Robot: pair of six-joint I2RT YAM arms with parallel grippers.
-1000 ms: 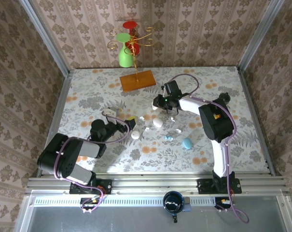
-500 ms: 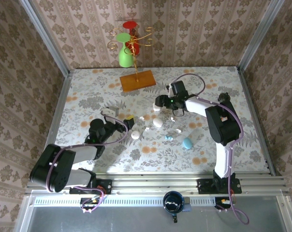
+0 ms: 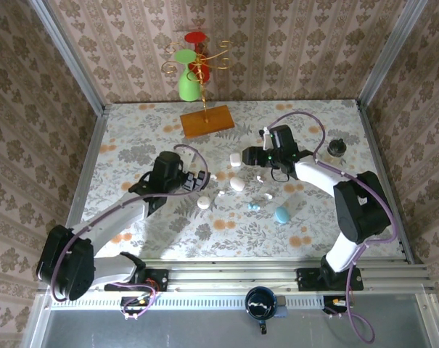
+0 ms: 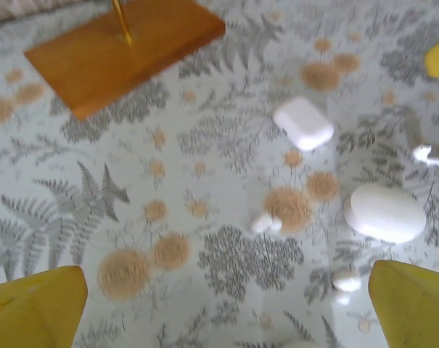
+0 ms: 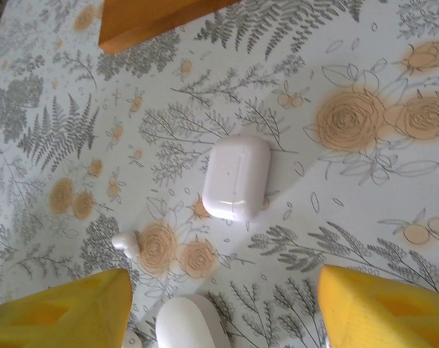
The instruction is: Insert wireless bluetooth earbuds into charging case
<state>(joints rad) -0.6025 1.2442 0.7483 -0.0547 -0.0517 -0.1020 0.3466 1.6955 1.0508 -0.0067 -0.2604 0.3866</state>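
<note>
Earbud (image 5: 126, 244) lies near glossy white charging case (image 5: 236, 177).

Overhead camera looks down; both close wrist views share the squarish case (image 5: 236, 176).

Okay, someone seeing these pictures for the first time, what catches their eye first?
The busy floral tablecloth, and at its far edge a wooden-based gold wire stand with a green vase-like piece hanging on it. Mid-table lies a scatter of white cases, tiny earbuds and one pale blue case, flanked by the left arm and right arm.
</note>
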